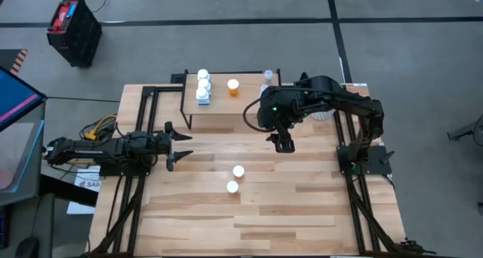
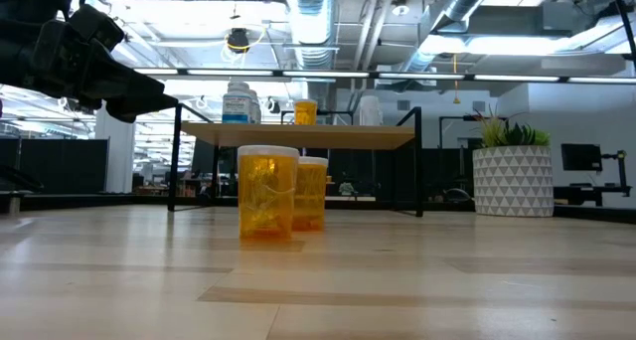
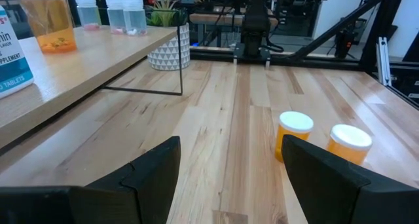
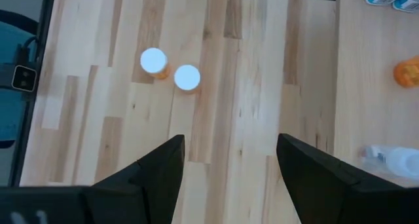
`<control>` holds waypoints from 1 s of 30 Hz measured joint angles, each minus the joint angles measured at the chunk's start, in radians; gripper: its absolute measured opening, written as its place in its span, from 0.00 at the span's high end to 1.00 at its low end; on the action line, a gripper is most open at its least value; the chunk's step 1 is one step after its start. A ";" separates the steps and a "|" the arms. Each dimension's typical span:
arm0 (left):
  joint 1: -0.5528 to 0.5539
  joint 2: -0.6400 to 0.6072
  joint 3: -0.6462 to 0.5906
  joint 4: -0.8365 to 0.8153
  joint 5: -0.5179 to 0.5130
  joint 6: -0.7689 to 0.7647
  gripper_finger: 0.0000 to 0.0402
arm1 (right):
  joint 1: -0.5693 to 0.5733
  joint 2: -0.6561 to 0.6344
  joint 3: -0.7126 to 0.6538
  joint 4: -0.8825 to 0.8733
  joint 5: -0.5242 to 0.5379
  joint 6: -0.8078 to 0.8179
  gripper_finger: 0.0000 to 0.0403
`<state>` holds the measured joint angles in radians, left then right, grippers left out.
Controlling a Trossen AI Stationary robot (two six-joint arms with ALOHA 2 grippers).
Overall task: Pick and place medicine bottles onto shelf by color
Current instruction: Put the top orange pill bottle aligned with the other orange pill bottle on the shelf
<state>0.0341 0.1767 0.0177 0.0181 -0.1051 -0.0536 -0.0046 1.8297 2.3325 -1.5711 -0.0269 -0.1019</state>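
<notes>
The small low shelf point(image 1: 226, 105) with a light wooden top on thin black legs stands at the far middle of the larger wooden table point(image 1: 302, 213). On its left part three white medicine bottles with blue marks point(image 1: 203, 87) sit in a close row, running near to far. Just right of them one orange bottle with a white cap point(image 1: 233, 87) stands alone. At the shelf's far right edge are clear pale-blue bottles point(image 3: 124, 13), grouped close together.

Two more orange bottles with white caps rest on the bare tabletop near the centre, just beside each other: one point(image 1: 238, 171) slightly farther and to the right, the other point(image 1: 232, 187) nearer. In the low view they stand upright, one partly behind the other.

The right gripper point(image 1: 283, 142) hangs above the table just in front of the shelf's right end, fingers spread and holding nothing, well apart from the two loose bottles. The left gripper point(image 1: 175, 146) waits at the left side of the table, pointing right, its fingers released and empty.

A potted green plant in a white patterned pot point(image 2: 513, 166) stands at the far right.
</notes>
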 joint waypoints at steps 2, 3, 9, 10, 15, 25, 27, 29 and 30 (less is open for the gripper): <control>0.000 0.000 0.000 0.000 0.000 0.000 0.37 | 0.003 0.000 0.000 0.000 0.000 0.001 0.34; 0.000 0.000 0.000 0.000 0.000 0.000 0.37 | 0.005 0.000 0.000 0.000 0.000 0.004 0.34; 0.000 0.000 0.000 0.000 0.001 0.000 0.37 | 0.020 0.000 0.000 0.000 0.002 0.031 0.34; 0.000 0.000 0.000 0.000 0.003 0.000 0.37 | 0.023 0.000 0.000 0.000 0.002 0.040 0.34; 0.000 0.000 0.000 -0.001 0.008 -0.003 0.37 | 0.034 0.000 0.000 0.000 0.002 0.054 0.34; 0.000 0.000 0.000 -0.007 0.048 -0.048 0.37 | 0.037 0.000 0.000 0.003 0.002 0.116 0.34; 0.000 0.000 0.000 -0.007 0.048 -0.038 0.37 | 0.040 0.007 0.000 0.007 0.002 0.140 0.34; 0.000 0.000 0.000 -0.007 0.047 -0.030 0.37 | 0.044 0.011 -0.001 0.012 0.013 0.184 0.34; 0.000 0.000 0.000 -0.007 0.047 -0.027 0.37 | 0.045 0.012 -0.001 0.017 0.025 0.224 0.34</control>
<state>0.0338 0.1764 0.0174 0.0111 -0.0578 -0.0804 0.0399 1.8421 2.3318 -1.5545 -0.0023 0.1223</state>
